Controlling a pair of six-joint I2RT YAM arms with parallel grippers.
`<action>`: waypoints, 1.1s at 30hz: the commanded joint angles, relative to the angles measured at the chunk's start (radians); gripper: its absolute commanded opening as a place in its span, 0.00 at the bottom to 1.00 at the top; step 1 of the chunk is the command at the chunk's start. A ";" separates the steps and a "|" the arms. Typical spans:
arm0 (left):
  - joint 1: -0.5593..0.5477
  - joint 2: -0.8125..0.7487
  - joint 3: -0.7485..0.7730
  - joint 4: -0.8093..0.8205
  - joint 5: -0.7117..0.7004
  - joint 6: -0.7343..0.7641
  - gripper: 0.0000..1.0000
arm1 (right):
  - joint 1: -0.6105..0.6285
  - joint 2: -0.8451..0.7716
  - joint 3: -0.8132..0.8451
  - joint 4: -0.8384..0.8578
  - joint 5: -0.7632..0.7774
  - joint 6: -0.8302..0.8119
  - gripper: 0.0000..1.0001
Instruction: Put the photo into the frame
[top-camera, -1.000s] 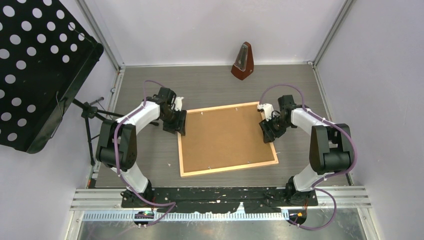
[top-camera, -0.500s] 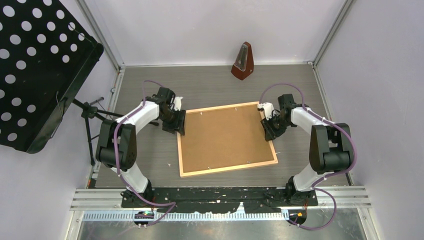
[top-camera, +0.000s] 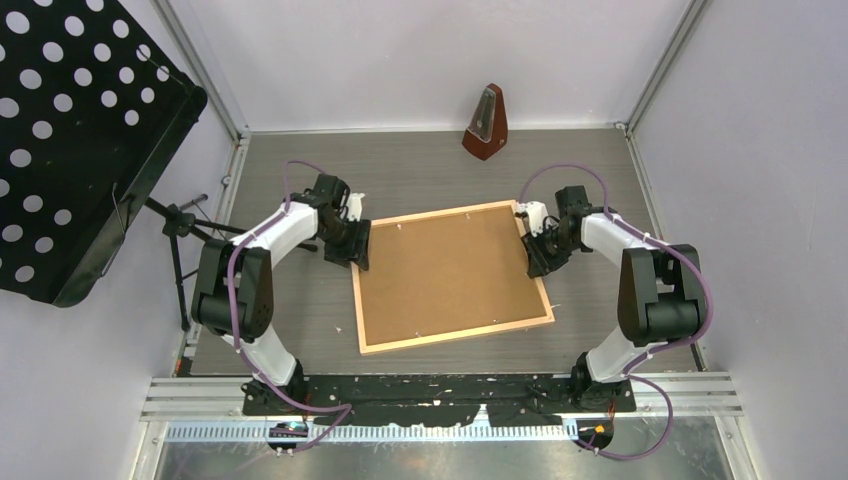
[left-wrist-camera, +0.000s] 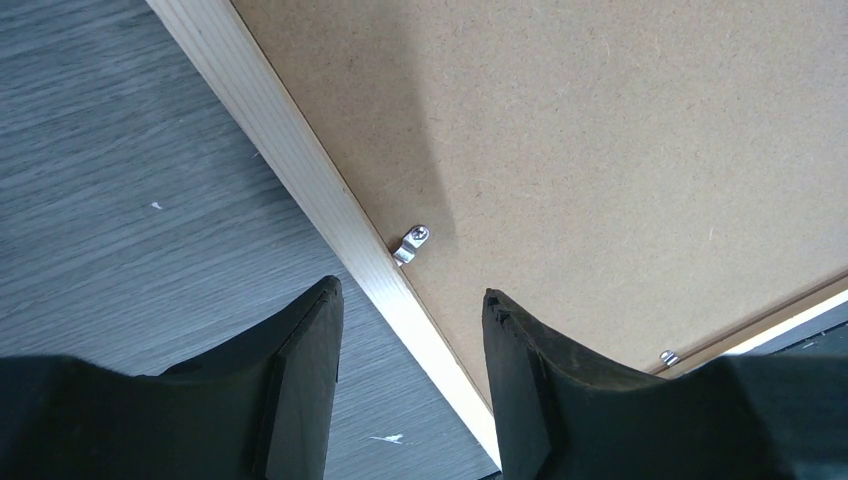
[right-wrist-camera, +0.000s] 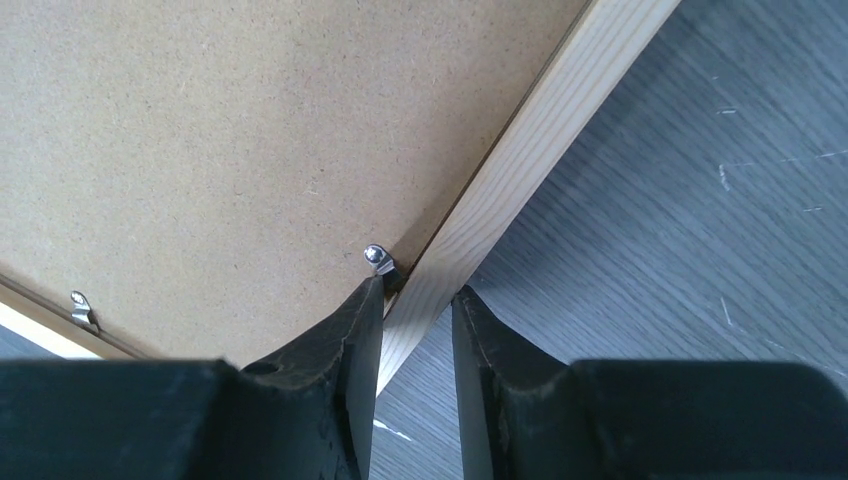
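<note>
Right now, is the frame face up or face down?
Face down: the frame lies flat, brown backing board uppermost, a metal clip showing at its inner edge.

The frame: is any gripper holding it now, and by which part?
The right gripper appears to pinch the frame by its right rail; the left gripper only straddles the left rail, open.

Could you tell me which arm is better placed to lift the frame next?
Right, probably: the right tool sits tight against both sides of the frame rail beside a clip, whereas the left tool straddles its rail with gaps.
</note>
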 joint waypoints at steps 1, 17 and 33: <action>0.008 -0.001 0.008 0.023 0.013 0.019 0.52 | 0.008 -0.033 0.011 0.096 -0.030 0.018 0.26; 0.014 -0.004 0.007 0.020 0.017 0.019 0.52 | 0.001 -0.074 0.010 0.090 -0.031 0.018 0.59; 0.028 -0.012 0.007 0.019 0.022 0.019 0.52 | 0.002 -0.050 -0.023 0.086 -0.009 -0.035 0.51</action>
